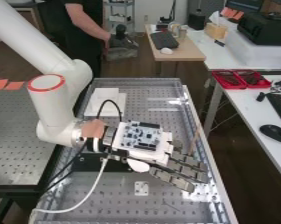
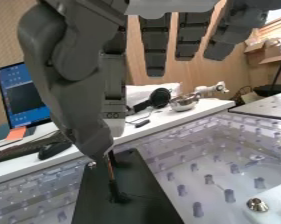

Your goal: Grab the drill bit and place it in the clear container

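Above the black block [image 2: 147,202], the drill bit [image 2: 111,171] stands nearly upright, pinched by the hand [image 1: 187,171].
Its upper end is between thumb and one finger, while other fingers are straight; the hand is above the perforated bench [image 1: 111,202], at right, nearer than the white plates [image 1: 105,95].

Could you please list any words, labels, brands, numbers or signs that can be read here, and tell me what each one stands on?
None can be read.
Circuit board on the back of the hand: any print is too small to read.
Keyboard on the wooden desk: any key markings are too small to read.
Monitor: nothing on it that I can quote.
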Controlling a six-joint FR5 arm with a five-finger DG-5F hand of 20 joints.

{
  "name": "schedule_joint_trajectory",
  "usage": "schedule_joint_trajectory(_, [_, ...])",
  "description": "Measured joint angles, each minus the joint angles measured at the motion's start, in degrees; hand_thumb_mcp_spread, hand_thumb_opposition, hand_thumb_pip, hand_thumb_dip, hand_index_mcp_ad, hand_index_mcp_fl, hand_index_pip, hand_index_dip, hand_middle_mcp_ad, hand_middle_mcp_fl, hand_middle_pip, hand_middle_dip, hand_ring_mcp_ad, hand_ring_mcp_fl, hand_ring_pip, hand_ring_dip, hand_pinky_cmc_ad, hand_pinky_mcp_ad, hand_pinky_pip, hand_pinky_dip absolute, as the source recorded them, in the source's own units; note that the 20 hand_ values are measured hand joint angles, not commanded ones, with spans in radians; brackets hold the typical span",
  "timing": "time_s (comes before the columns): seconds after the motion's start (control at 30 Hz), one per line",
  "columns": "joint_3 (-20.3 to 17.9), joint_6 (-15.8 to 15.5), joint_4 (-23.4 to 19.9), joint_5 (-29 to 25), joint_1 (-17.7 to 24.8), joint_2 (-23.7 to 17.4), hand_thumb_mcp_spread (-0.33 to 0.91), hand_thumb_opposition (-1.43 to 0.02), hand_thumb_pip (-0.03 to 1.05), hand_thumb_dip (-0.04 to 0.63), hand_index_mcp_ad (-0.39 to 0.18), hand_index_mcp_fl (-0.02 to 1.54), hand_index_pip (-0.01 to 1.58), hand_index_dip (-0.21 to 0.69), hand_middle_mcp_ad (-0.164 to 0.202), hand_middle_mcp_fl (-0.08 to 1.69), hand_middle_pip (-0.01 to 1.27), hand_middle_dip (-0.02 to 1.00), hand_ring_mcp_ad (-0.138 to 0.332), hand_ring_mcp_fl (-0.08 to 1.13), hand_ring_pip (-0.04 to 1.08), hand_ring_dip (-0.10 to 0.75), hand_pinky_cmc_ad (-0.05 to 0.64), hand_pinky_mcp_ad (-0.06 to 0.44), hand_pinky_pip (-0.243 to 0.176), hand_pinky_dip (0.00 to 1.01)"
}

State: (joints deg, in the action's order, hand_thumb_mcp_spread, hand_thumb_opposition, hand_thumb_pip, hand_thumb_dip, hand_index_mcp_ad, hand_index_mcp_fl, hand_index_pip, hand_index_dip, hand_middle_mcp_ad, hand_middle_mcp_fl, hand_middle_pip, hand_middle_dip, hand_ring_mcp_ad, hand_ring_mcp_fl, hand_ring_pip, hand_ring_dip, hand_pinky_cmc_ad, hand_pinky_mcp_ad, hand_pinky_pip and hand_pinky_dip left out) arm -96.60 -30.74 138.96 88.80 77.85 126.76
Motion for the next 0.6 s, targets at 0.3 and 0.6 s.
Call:
schedule_joint_trajectory(0.3, [-0.49, 0.05, -0.32, 0.28, 0.3, -0.26, 0.47, -0.92, 0.6, 0.269, -0.133, 0.43, 1.25, 0.058, 0.11, 0.14, 0.14, 0.13, 0.147, 0.01, 0.1, -0.054, 0.213, 0.164, -0.091, 0.18])
schedule_joint_trajectory(0.6, [0.14, -0.16, -0.17, 0.08, 0.27, 0.16, 0.47, -0.92, 0.6, 0.269, -0.133, 0.45, 1.24, 0.058, 0.11, 0.14, 0.14, 0.13, 0.147, 0.01, 0.1, -0.054, 0.215, 0.164, -0.091, 0.18])
